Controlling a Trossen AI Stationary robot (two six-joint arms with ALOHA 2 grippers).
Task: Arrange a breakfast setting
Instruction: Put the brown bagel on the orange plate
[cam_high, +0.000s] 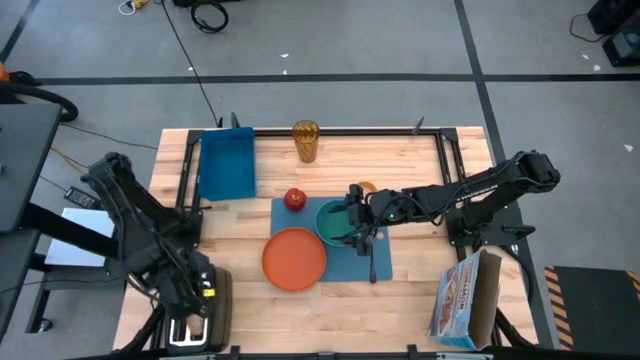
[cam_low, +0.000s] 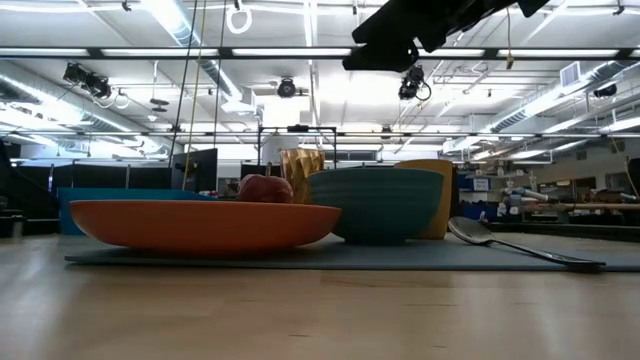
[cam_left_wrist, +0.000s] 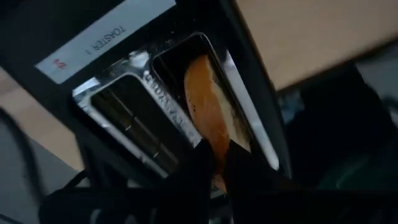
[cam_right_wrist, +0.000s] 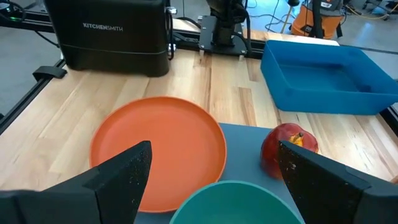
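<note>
A black two-slot toaster (cam_left_wrist: 118, 81) stands at the table's near left corner (cam_high: 195, 318). A browned round bread (cam_left_wrist: 208, 112) stands on edge in one of its slots, and my left gripper (cam_left_wrist: 217, 163) is shut on it from above. On the blue placemat (cam_high: 350, 262) lie the orange plate (cam_high: 295, 258), the teal bowl (cam_high: 330, 222), the red apple (cam_high: 294, 199) and the metal spoon (cam_high: 372, 258). A yellow cup (cam_low: 432, 198) stands behind the bowl. My right gripper (cam_right_wrist: 214, 149) hangs open above the bowl (cam_right_wrist: 230, 202), touching nothing. My left gripper pinches the bread's upper edge (cam_left_wrist: 216, 144) between its two fingers (cam_left_wrist: 200, 160), one on each flat face. The fingers come from above, pointing steeply down. The bread stands on edge, its lower part inside the toaster slot.
A deep blue bin (cam_high: 227, 165) sits at the far left and a gold-brown glass (cam_high: 306, 141) at the far edge. A cereal box (cam_high: 465, 300) stands at the near right. Bare wood lies between the toaster and the plate.
</note>
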